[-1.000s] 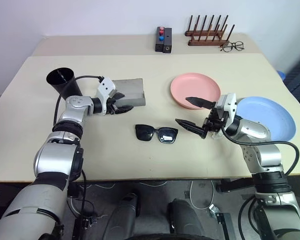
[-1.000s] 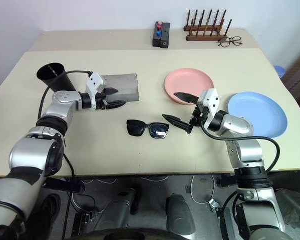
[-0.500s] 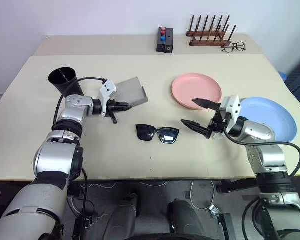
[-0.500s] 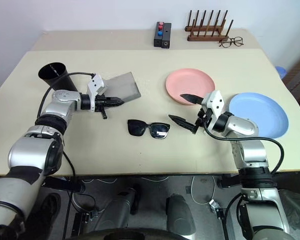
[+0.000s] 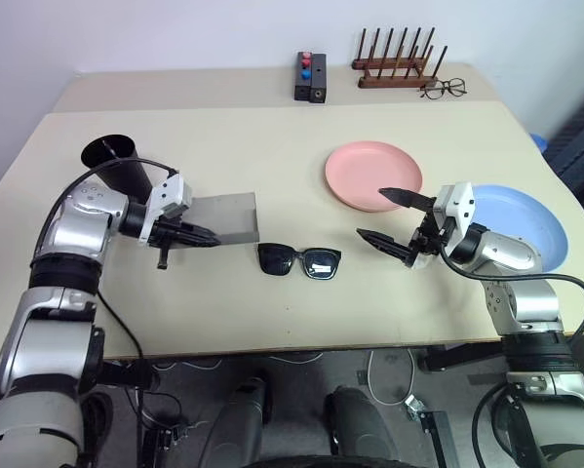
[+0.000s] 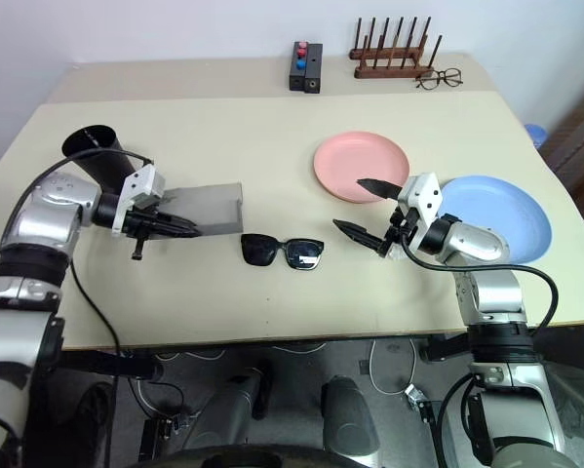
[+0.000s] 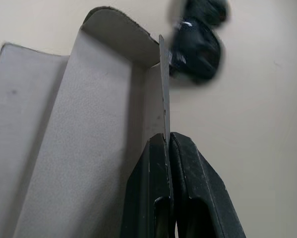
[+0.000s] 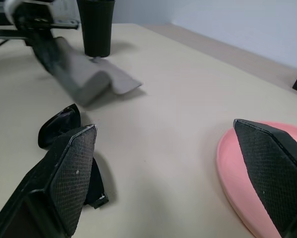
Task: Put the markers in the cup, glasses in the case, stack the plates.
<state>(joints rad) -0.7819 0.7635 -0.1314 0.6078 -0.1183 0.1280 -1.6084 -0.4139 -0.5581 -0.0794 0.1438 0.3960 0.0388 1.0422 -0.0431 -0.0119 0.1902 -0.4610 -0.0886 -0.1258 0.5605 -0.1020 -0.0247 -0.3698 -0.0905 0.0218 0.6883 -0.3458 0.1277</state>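
Observation:
The grey case (image 5: 225, 216) lies left of centre with its flap lid (image 7: 119, 33) open. My left gripper (image 5: 192, 236) is shut on one thin side wall of the case (image 7: 103, 148), its fingers (image 7: 150, 188) pinching the edge. The black sunglasses (image 5: 299, 261) lie on the table just right of the case. My right gripper (image 5: 372, 214) hovers open right of the sunglasses (image 8: 61, 126), with the pink plate (image 5: 373, 175) behind it and the blue plate (image 5: 527, 229) further right. The black cup (image 5: 111, 156) stands behind my left arm. The markers are out of view.
At the back of the table (image 5: 272, 136) stand a black box with red and blue knobs (image 5: 307, 76) and a wooden peg rack (image 5: 394, 63), with thin clear spectacles (image 5: 443, 90) beside it. The table's front edge runs close below the sunglasses.
My left gripper closed on the case's edge, tilted it up, then dragged it nearer and leftward, where it lies flatter. The right gripper stayed open in place.

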